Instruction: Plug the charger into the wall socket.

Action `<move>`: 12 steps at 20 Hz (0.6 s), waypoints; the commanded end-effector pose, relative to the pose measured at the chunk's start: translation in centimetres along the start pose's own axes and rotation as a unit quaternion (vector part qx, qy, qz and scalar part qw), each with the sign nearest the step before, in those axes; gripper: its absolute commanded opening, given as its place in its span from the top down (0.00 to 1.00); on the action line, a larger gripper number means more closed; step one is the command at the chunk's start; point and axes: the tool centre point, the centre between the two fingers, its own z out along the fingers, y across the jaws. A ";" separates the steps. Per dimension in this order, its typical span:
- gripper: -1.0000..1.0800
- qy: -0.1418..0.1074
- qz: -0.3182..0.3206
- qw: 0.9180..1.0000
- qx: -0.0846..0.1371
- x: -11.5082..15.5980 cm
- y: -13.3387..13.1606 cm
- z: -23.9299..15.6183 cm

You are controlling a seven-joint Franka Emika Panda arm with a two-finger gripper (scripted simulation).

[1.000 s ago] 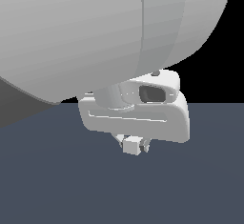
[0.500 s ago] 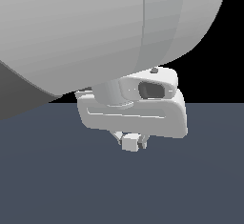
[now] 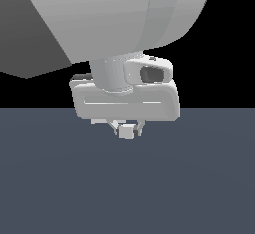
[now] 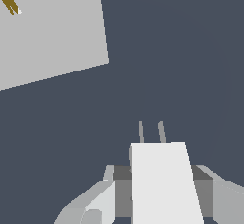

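The charger (image 4: 164, 180) is a small off-white block with two thin grey prongs sticking out of its far end. My gripper (image 4: 162, 189) is shut on the charger, one finger pressed against each side. In the exterior view the charger (image 3: 126, 132) shows as a small cube held under the white hand, with the gripper (image 3: 126, 128) above the dark floor. The wall socket (image 4: 50, 32) is a flat off-white plate with brownish slots near one corner of the wrist view. It stands ahead and off to one side of the prongs, well apart from them. The exterior view shows only a thin strip of the socket.
A dark grey-blue floor (image 3: 189, 188) fills the lower half of the exterior view. The arm's large pale links (image 3: 124, 19) fill the upper half and hide what lies behind them.
The hand with the charger has shifted slightly toward the exterior view's left and a little upward. The grip on the charger is unchanged.
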 end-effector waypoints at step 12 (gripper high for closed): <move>1.00 0.001 -0.120 0.991 0.065 3.1 -4.3 -3.4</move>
